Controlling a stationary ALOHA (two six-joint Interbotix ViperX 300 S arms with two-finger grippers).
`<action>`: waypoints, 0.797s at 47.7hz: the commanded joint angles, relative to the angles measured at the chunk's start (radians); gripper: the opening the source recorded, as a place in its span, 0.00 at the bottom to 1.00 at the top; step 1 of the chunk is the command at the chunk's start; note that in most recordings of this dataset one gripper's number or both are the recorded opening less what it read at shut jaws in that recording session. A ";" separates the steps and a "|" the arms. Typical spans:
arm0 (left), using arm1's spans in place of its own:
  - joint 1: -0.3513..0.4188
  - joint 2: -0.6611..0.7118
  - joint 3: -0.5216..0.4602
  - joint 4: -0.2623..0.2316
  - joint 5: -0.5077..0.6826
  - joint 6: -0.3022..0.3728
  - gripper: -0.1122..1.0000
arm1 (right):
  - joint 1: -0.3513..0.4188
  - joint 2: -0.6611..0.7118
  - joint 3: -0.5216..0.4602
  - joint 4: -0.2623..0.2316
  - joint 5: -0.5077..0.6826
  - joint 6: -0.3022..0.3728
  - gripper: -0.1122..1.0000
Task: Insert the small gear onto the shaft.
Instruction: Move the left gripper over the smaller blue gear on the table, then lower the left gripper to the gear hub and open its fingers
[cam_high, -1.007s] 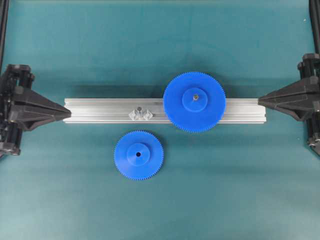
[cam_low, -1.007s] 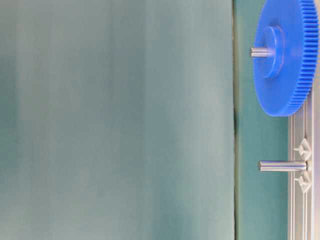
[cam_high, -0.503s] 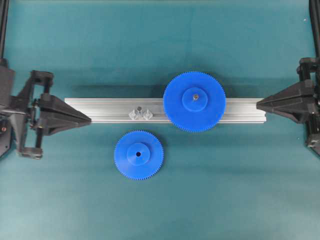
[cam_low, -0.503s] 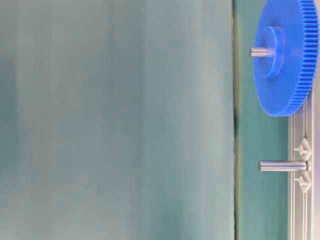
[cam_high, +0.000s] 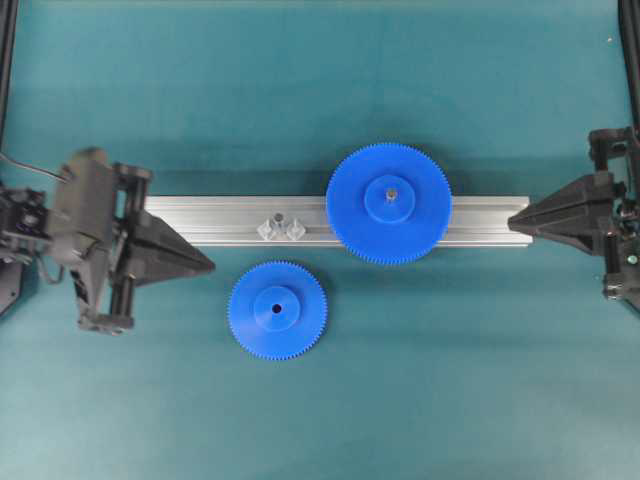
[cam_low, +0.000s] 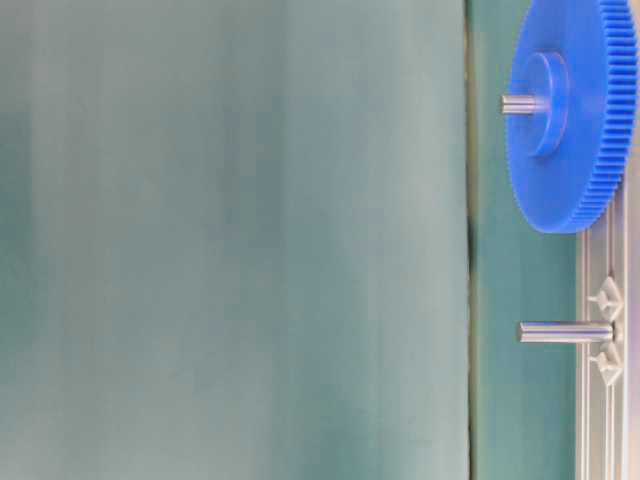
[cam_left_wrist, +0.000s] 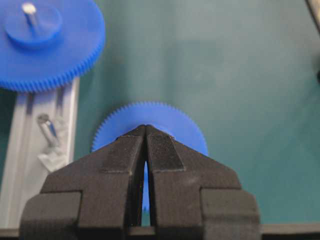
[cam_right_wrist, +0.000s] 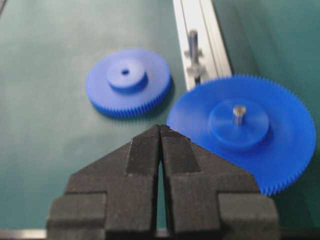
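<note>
- Overhead view: the aluminium rail (cam_high: 340, 221) lies across the middle of the green table (cam_high: 320, 90); the shaft (cam_high: 280, 218) stands bare on the rail, on its clear base (cam_high: 282, 230), left of the large gear (cam_high: 389, 204), which sits on the rail over its own pin; the small gear (cam_high: 277, 310) lies flat on the table just below the rail, beneath the shaft, touching neither; the left gripper (cam_high: 208, 266), jaws together and empty, points at the small gear from just below the rail's left end; the right gripper (cam_high: 512, 222), jaws together and empty, points at the rail's right end.
- Table-level view: the shaft (cam_low: 563, 332) juts from the rail (cam_low: 603, 360) with nothing on it; the large gear (cam_low: 572, 110) sits further along the rail on its pin.
- Left wrist view: the left gripper (cam_left_wrist: 146, 128) has its jaws pressed together; the small gear (cam_left_wrist: 150, 125) lies just beyond their tips, beside the rail (cam_left_wrist: 30, 145).
- Right wrist view: the right gripper (cam_right_wrist: 160, 128) has its jaws together; the small gear (cam_right_wrist: 128, 81) lies left of the rail (cam_right_wrist: 200, 30), the large gear (cam_right_wrist: 242, 130) nearer.
</note>
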 joint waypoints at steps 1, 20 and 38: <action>-0.014 0.025 -0.048 0.003 0.021 0.000 0.10 | 0.003 0.014 -0.008 0.003 0.011 0.014 0.13; -0.017 0.175 -0.150 0.003 0.109 -0.011 0.10 | 0.003 0.025 -0.006 0.003 0.035 0.015 0.13; -0.031 0.318 -0.233 0.003 0.115 -0.018 0.10 | 0.002 0.025 -0.003 0.003 0.054 0.026 0.13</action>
